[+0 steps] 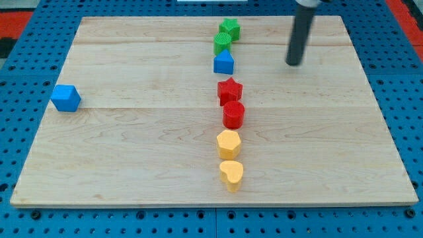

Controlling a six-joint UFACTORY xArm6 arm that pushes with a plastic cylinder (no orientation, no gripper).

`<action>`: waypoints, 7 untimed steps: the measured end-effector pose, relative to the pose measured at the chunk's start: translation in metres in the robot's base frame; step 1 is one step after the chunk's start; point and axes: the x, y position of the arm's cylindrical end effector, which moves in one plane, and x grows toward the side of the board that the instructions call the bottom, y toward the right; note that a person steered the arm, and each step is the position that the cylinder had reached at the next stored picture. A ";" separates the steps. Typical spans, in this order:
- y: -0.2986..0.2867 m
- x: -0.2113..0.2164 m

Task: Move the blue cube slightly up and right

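Note:
The blue cube [65, 98] sits near the left edge of the wooden board [132, 165], on its own. My tip [293, 63] is at the view's upper right, far to the right of the blue cube and touching no block. The nearest block to the tip is a blue house-shaped block [224, 63], to its left.
A column of blocks runs down the board's middle: a green star [230, 28], a green cylinder [223, 43], the blue house-shaped block, a red star [229, 90], a red cylinder [233, 114], a yellow hexagon [229, 143] and a yellow heart [231, 174].

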 end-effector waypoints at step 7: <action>0.081 0.060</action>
